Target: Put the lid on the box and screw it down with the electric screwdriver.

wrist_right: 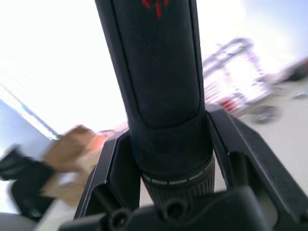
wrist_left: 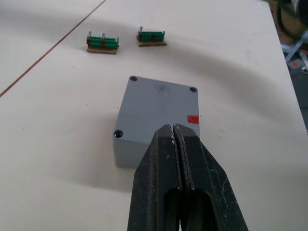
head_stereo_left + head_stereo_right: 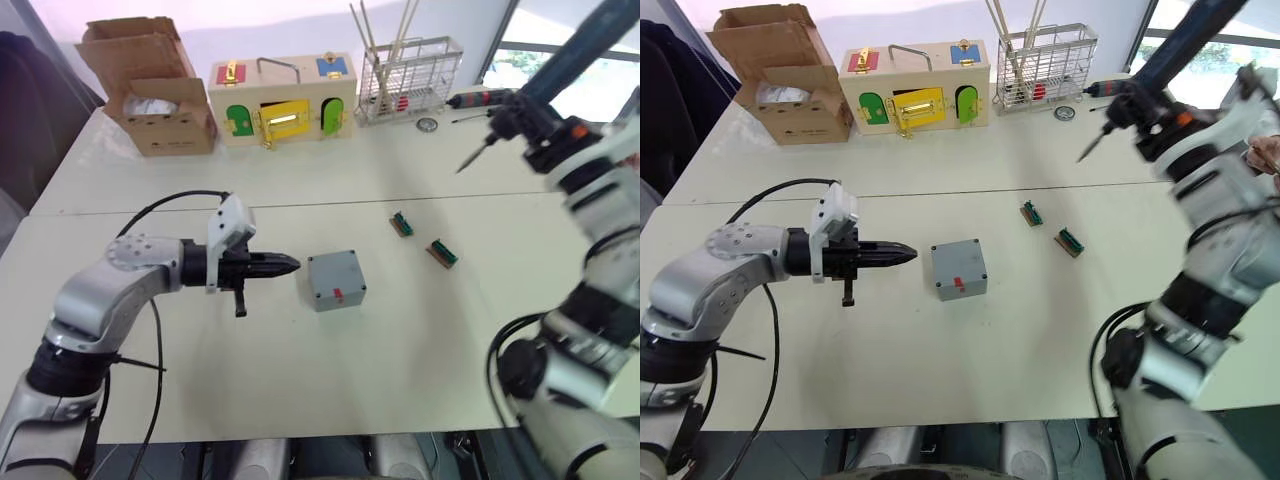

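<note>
Box: the box [image 3: 336,280] sits mid-table [image 3: 420,350], lid [image 2: 156,108] apparently already on, red mark facing the robot
Left tool: the left tool [image 3: 290,264] has its fingers pressed together on nothing, level with the box and just beside its left side, pointing at it
Right tool: the right tool [image 1: 163,144] is clamped round the electric screwdriver [image 3: 560,70], raised high at the far right
Key relation: the driver's bit [image 3: 472,157] points down and left; the box lies well apart, nearer the robot and to the left
Next, likely: carry the bit over a corner screw hole [image 2: 118,134]

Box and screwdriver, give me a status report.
Left gripper shut, beside the box. Right gripper shut on the electric screwdriver, raised high. Lid on box.
</note>
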You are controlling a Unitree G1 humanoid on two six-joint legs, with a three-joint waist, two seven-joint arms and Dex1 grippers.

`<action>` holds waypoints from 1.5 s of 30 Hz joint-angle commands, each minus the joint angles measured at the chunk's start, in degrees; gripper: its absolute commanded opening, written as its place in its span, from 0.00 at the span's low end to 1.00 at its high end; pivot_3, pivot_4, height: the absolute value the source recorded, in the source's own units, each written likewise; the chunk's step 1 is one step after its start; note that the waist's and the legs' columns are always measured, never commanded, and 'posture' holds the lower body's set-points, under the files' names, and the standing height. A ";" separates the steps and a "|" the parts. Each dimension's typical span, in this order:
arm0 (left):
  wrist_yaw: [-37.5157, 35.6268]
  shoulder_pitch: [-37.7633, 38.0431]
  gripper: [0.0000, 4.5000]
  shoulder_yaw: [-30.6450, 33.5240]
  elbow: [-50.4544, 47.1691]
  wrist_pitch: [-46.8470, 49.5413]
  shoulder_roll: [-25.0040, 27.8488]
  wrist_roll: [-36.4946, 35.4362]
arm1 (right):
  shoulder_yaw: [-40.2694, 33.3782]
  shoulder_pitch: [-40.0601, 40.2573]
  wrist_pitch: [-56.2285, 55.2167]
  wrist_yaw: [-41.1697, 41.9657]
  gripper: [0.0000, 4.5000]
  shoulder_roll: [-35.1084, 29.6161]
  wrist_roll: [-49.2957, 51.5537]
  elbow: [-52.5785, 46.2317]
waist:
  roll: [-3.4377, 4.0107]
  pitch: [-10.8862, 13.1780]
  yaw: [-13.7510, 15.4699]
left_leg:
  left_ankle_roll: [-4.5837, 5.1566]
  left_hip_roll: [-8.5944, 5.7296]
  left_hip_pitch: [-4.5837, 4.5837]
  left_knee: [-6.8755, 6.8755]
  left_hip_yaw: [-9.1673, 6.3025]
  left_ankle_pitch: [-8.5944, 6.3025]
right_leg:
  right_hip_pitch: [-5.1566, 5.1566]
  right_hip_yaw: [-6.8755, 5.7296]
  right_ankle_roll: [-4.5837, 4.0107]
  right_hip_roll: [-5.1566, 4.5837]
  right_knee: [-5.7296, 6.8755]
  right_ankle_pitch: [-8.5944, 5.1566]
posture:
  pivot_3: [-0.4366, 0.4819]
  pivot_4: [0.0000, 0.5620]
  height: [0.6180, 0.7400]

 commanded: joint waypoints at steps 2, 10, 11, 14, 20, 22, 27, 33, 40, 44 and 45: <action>-1.89 -3.46 0.00 -3.24 2.29 -2.68 -1.85 2.97 | 6.01 4.74 -7.09 -3.03 0.39 7.67 5.50 -13.26 | -0.01 -0.02 -0.01 | -0.01 -0.01 0.01 -0.01 0.00 0.01 | -0.02 0.01 0.00 0.02 0.06 0.00 | 0.48 0.27 0.92; -3.15 -6.45 0.00 -10.24 7.40 -8.63 -5.87 11.32 | 17.77 15.35 -12.49 -4.13 0.39 10.54 5.33 -17.62 | -0.02 -0.02 -0.36 | 0.02 -0.08 0.02 -0.02 -0.04 -0.01 | 0.06 -0.02 0.00 0.05 0.06 0.00 | 0.48 0.27 0.92; -2.96 -6.76 0.00 -10.65 8.23 -9.15 -6.66 12.08 | 18.70 16.27 -13.04 -4.18 0.39 10.23 4.99 -17.74 | -0.02 -0.02 -0.44 | -0.01 -0.07 0.03 -0.03 -0.03 0.01 | 0.02 -0.02 -0.01 0.07 0.06 0.00 | 0.48 0.27 0.92; -2.84 -7.05 0.00 -10.77 9.84 -9.83 -8.55 12.90 | 21.09 18.19 -14.60 -4.36 0.39 9.41 4.18 -17.70 | -0.02 -0.03 -0.46 | -0.01 -0.07 0.07 -0.05 -0.03 0.01 | -0.02 -0.03 -0.02 0.11 0.07 -0.01 | 0.48 0.27 0.92; -2.90 -6.13 0.00 -11.99 13.07 -10.66 -10.02 15.57 | 26.36 20.08 -16.56 -3.60 0.39 6.71 1.82 -16.32 | -0.03 -0.02 -0.45 | -0.01 -0.08 0.06 -0.07 -0.02 0.01 | -0.01 -0.02 -0.01 0.10 0.07 -0.01 | 0.48 0.27 0.92; -3.02 -5.99 0.00 -11.97 13.84 -11.23 -10.23 16.27 | 27.15 20.51 -17.34 -3.63 0.39 6.52 1.65 -15.87 | -0.03 -0.03 -0.34 | -0.01 -0.07 0.06 -0.07 -0.03 0.01 | -0.01 -0.03 -0.01 0.10 0.07 -0.01 | 0.48 0.27 0.92; -3.45 -5.27 0.00 -12.16 13.82 -11.78 -10.34 17.12 | 28.99 21.93 -19.23 -3.16 0.39 6.13 0.82 -14.34 | -0.04 -0.03 -0.26 | -0.01 -0.06 0.07 -0.04 -0.04 0.01 | 0.02 -0.03 -0.01 0.10 0.05 -0.01 | 0.48 0.27 0.92; -3.57 -4.45 0.00 -11.99 12.66 -11.58 -9.93 17.26 | 29.52 23.90 -20.72 -2.76 0.39 5.49 0.36 -13.67 | -0.04 -0.04 -0.29 | -0.01 -0.06 0.08 -0.04 -0.04 0.01 | 0.03 -0.03 -0.01 0.10 0.06 -0.01 | 0.48 0.27 0.92; -3.16 -3.79 0.00 -11.67 11.33 -10.86 -10.06 16.94 | 30.08 24.71 -22.80 -2.88 0.39 5.56 -0.39 -11.73 | -0.05 -0.05 -0.26 | -0.01 -0.05 0.10 -0.03 -0.04 0.01 | 0.04 -0.02 -0.01 0.10 0.06 -0.01 | 0.48 0.27 0.92; -3.15 -3.86 0.00 -11.51 11.59 -10.90 -10.11 16.93 | 31.44 24.53 -24.08 -2.62 0.39 5.67 -1.66 -10.24 | -0.05 -0.06 -0.27 | -0.01 -0.06 0.11 -0.03 -0.04 0.01 | 0.04 -0.03 -0.01 0.10 0.06 -0.01 | 0.48 0.27 0.92; -3.16 -3.85 0.00 -11.48 11.67 -10.93 -10.13 16.91 | 31.69 24.45 -24.43 -2.53 0.39 5.66 -1.91 -9.82 | -0.05 -0.06 -0.28 | -0.01 -0.06 0.12 -0.03 -0.04 0.01 | 0.05 -0.03 -0.01 0.10 0.06 -0.01 | 0.48 0.27 0.92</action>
